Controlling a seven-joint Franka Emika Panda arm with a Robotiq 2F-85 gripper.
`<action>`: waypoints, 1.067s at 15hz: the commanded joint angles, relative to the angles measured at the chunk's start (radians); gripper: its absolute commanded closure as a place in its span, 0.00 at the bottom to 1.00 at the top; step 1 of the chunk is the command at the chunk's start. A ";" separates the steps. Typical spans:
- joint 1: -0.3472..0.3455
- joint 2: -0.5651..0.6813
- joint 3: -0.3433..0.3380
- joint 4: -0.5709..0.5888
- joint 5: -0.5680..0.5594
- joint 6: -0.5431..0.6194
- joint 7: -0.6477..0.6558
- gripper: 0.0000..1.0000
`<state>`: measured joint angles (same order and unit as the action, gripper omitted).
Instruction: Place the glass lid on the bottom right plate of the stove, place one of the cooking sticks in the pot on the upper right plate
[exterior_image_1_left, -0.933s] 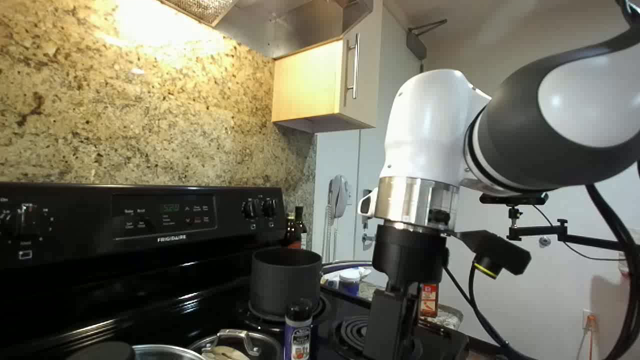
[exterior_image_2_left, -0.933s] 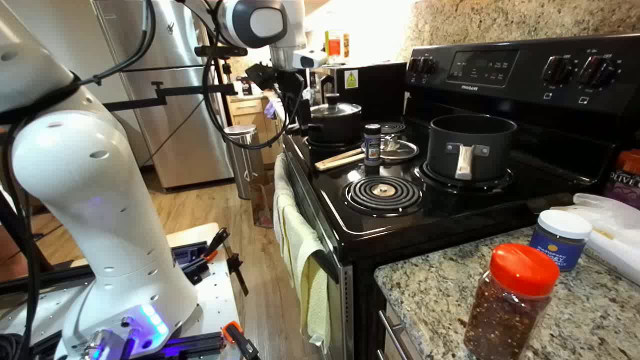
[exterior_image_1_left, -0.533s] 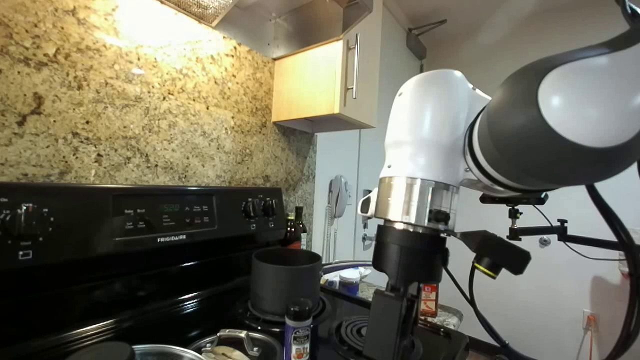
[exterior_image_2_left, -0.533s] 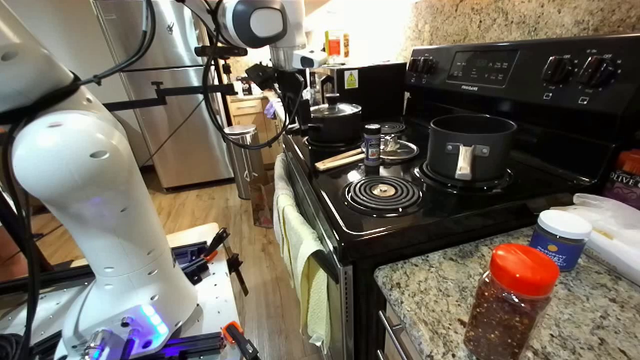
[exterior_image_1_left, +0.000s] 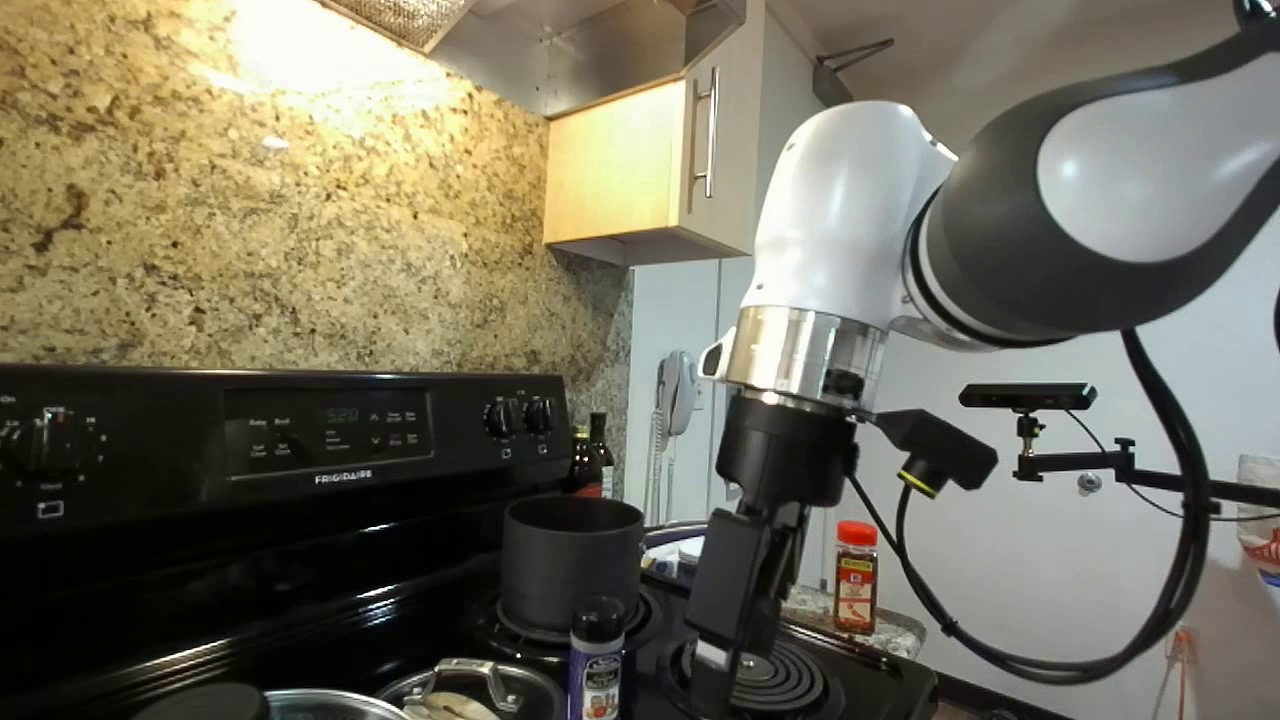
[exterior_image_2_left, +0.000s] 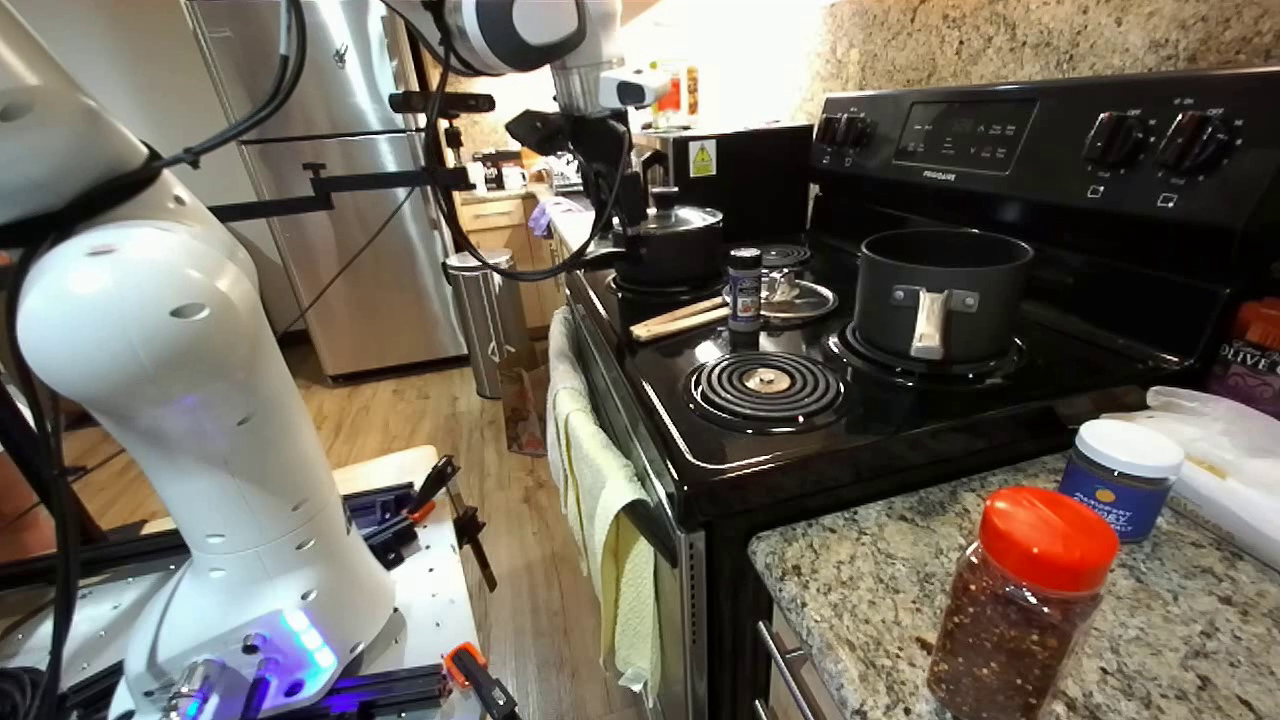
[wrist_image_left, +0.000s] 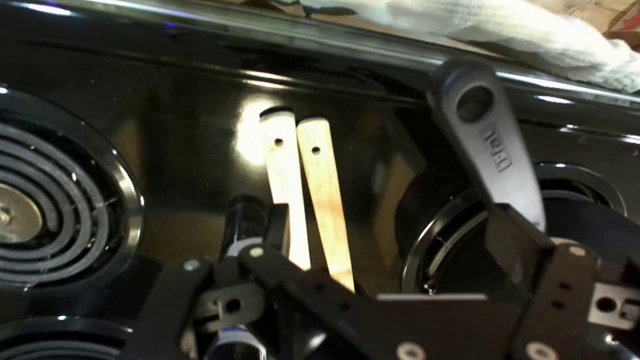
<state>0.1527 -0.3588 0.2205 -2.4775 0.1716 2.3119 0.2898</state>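
Sticks (wrist_image_left: 327, 200) are lying below your hand (wrist_image_left: 397, 230), toward its right, running near to far, the lid (exterior_image_2_left: 800, 300) resting at their far end. The hand is gaping wide, gripping nothing; you are probably needing to shift right.

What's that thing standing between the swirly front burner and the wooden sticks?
A little black-capped bottle. The wrist view shows it between the burner and the sticks.

The cooking sticks (wrist_image_left: 325, 197) are tan, the countertop (exterior_image_2_left: 850, 590) speckled.
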 joint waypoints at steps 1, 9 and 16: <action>-0.035 0.045 -0.006 0.080 -0.076 -0.031 0.013 0.00; -0.098 0.189 -0.040 0.193 -0.203 -0.001 0.046 0.00; -0.070 0.293 -0.045 0.330 -0.278 -0.012 0.050 0.00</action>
<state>0.0702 -0.1192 0.1673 -2.2207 -0.0448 2.3115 0.3022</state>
